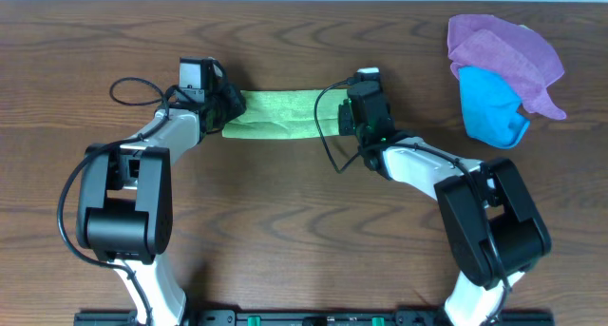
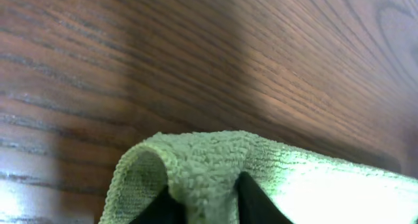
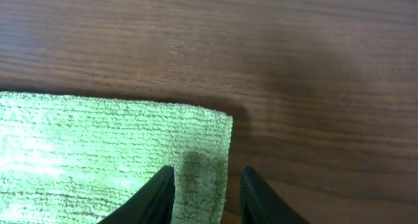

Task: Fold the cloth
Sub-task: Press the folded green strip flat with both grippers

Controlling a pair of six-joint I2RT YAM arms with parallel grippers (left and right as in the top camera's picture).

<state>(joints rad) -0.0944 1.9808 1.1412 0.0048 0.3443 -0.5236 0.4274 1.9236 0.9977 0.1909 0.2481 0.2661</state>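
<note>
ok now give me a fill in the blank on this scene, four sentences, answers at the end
1. The cloth lying between the left gripper and the right gripper is light ____.
2. A raised fold of it sits loose between the fingers of the ____ gripper.
3. The right gripper is ____, its fingers straddling the cloth's flat end.
4. The purple cloth and the blue cloth lie to the robot's ____.
Missing words: green; left; open; right.
</note>
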